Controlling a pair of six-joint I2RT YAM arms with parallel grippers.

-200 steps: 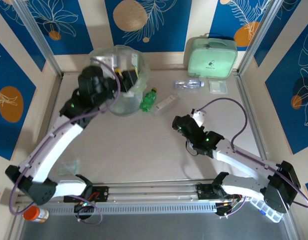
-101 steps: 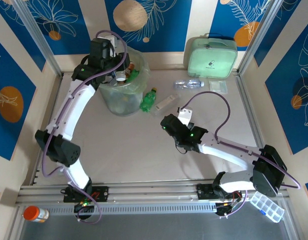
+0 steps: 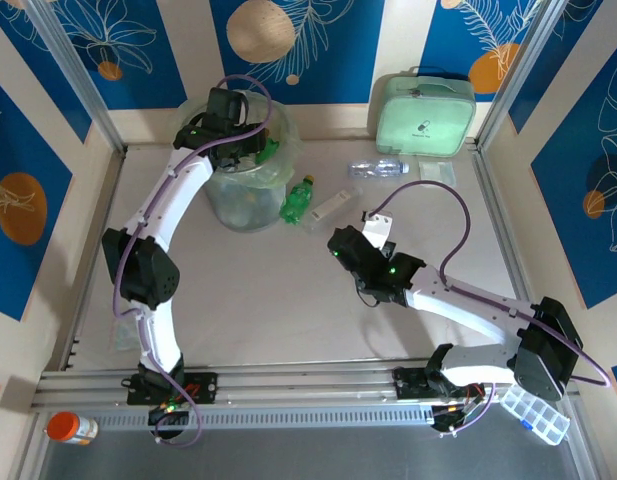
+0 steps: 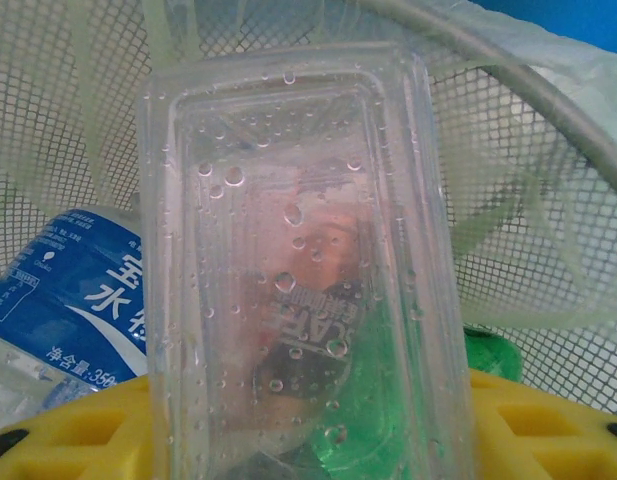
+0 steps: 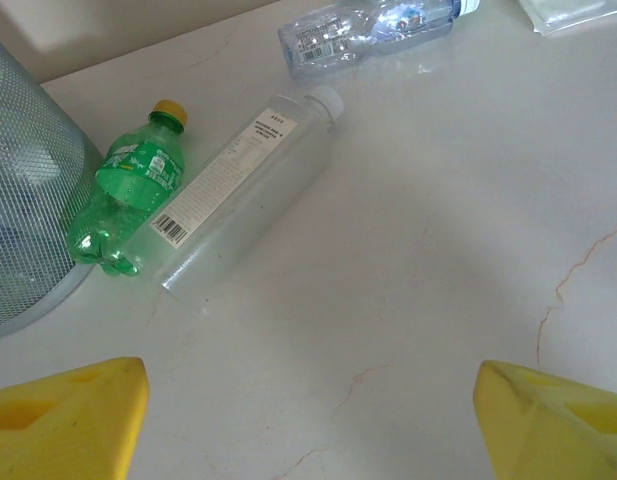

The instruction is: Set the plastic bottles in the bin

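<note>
1. The left claw (image 4: pixel 308 440) is down inside the bin (image 3: pixel 250 208). Its yellow fingers (image 4: pixel 73 430) are about half closed on a clear flat-sided bottle (image 4: pixel 303 250) beaded with droplets. If it lets go while the bottle leans on the mesh wall, the bottle may wedge upright on the pile instead of dropping flat. The wet plastic could also slip early, though it would land inside anyway.
2. Pulling out looks like the touchier part. The pale green liner bag (image 4: pixel 548 240) hangs close around the fingers, so it could snag and lift, or tip the light bin.
3. Already in the bin, below the held one, are a blue-labelled bottle (image 4: pixel 68 290) and a green bottle (image 4: pixel 493 352).
4. The right claw (image 5: pixel 308 425) hangs wide and empty above the counter (image 5: pixel 418 250). Ahead of it a yellow-capped green bottle (image 5: pixel 128 195) lies touching a clear white-labelled bottle (image 5: pixel 243 195), both just beside the bin's foot. A grasp on one would likely nudge the other, and round bottles roll.
5. The bin wall crowds the far side of the yellow-capped green bottle, leaving little room for a finger there.
6. A clear white-capped bottle (image 5: pixel 368 30) lies farther off, near a clear packet (image 3: pixel 437 173) and a mint-green case (image 3: pixel 425 112). Neither of those blocks the approach.
</note>
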